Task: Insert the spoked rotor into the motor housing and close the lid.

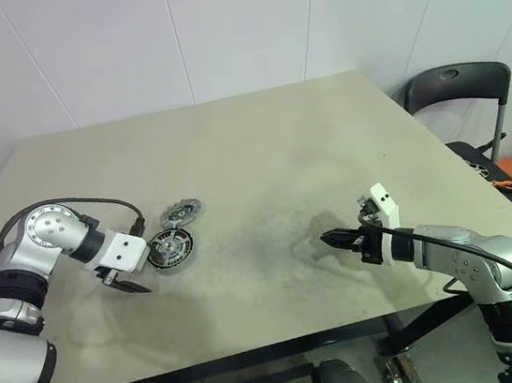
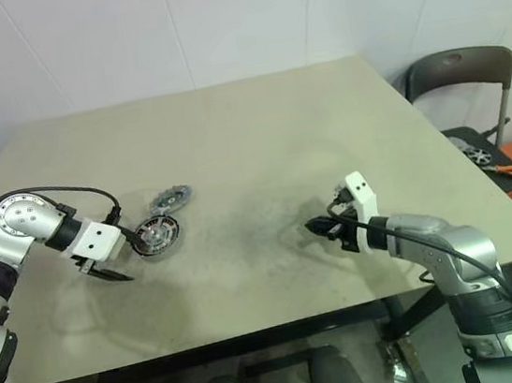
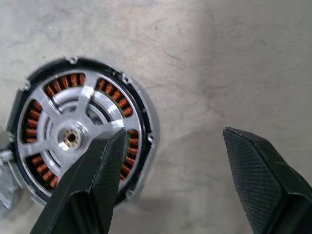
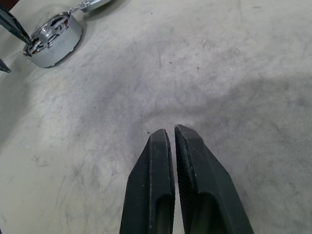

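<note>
Left hand [image 1: 128,282] hangs open just above the surface [image 1: 260,153], one finger [image 3: 92,180] over the near edge of the motor housing [image 1: 169,249]. Inside the housing sits the spoked rotor [image 3: 73,129], ringed by copper windings. Just behind and touching it lies the lid [image 1: 181,212], tilted. Right hand [image 1: 330,237], fingers pressed together and empty, hovers well apart on the other side. No legible writing on any part. A black chair [image 1: 458,89] stands beyond the surface's corner.
</note>
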Controlling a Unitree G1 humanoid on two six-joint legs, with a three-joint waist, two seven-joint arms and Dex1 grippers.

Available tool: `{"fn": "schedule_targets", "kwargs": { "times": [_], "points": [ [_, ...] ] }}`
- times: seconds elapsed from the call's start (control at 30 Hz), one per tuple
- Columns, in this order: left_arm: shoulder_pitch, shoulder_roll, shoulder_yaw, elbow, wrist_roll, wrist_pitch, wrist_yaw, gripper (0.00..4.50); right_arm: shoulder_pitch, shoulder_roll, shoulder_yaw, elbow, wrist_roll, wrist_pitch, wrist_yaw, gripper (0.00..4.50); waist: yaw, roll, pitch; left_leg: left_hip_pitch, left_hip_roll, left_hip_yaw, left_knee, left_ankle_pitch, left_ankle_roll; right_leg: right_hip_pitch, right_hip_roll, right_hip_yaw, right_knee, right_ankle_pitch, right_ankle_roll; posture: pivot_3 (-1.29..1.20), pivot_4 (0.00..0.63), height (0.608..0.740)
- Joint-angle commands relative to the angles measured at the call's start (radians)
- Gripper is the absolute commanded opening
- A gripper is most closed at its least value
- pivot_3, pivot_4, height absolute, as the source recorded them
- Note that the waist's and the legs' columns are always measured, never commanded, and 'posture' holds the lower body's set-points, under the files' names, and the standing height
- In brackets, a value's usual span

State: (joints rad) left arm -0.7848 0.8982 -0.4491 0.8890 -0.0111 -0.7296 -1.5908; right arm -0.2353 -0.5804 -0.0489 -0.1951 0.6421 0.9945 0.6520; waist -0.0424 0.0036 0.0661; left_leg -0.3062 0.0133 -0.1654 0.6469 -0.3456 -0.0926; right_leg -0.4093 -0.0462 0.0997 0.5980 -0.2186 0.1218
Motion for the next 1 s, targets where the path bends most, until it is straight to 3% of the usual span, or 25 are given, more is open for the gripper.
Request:
{"fn": "schedule_targets", "kwargs": {
  "times": [0.03, 0.67, 0.77, 0.87, 1.0],
  "points": [
    [0.005, 0.003, 0.04, -0.004, 0.018, -0.001, 0.004, 3.4, -0.019, 0.0, -0.011, -0.033, 0.008, -0.002, 0.001, 0.26, -0.001, 0.0, 0.0, 0.0, 0.0, 0.0, 0.0, 0.0, 0.0, 0.0, 0.0, 0.0, 0.0, 0.0, 0.0, 0.0, 0.0, 0.74],
    [0.107, -0.032, 0.062, -0.029, 0.116, -0.072, 0.136, 3.4, -0.027, 0.004, -0.009, -0.026, 0.002, 0.003, -0.009, 0.26, 0.012, 0.004, -0.003, 0.003, 0.0, 0.0, 0.001, 0.0, 0.0, 0.005, 0.0, 0.0, 0.002, -0.003, 0.003, 0.0, 0.0, 0.74],
    [0.117, -0.036, 0.073, -0.051, 0.101, -0.058, 0.123, 2.81, -0.025, 0.002, -0.013, -0.025, 0.002, 0.003, -0.01, 0.23, 0.016, 0.005, -0.004, 0.003, 0.0, 0.0, 0.001, 0.0, 0.0, 0.006, 0.0, 0.0, 0.002, -0.004, 0.001, 0.0, 0.0, 0.74],
    [0.117, -0.038, 0.083, -0.061, 0.117, -0.036, 0.14, 1.85, -0.03, 0.002, -0.015, -0.022, 0.003, 0.005, -0.012, 0.23, 0.022, 0.005, -0.004, 0.003, 0.0, 0.0, 0.001, 0.0, 0.0, 0.006, 0.0, 0.0, 0.002, -0.004, 0.001, 0.0, 0.0, 0.74],
    [0.12, -0.038, 0.089, -0.069, 0.119, -0.028, 0.143, 1.85, -0.036, 0.005, -0.013, -0.016, 0.0, 0.005, -0.017, 0.23, 0.024, 0.005, -0.004, 0.003, 0.0, 0.0, 0.001, 0.0, 0.0, 0.004, 0.0, 0.0, 0.001, 0.0, 0.0, 0.0, 0.0, 0.74]
  ]
}}
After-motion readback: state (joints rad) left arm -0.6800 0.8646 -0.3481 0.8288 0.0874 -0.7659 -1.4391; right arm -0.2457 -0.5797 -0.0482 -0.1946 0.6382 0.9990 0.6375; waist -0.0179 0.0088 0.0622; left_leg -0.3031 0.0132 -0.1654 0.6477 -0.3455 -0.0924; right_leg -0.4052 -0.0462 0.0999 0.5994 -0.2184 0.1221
